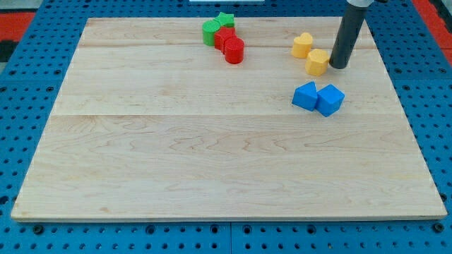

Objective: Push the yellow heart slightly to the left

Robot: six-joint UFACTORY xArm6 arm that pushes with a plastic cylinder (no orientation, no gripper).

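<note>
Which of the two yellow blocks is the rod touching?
The lower yellow block: my tip sits against its right side. The other yellow block lies up-left, apart from it.

One raised camera, looking down at a slant over the wooden board point(212, 141).

It faces from the board's near edge at the view's bottom toward the far edge at the view's top, so the sides narrow upward. It stands far enough back to take in all four corners and a rim of the blue perforated table point(42, 42). There is only this view, so nothing is shared.
</note>
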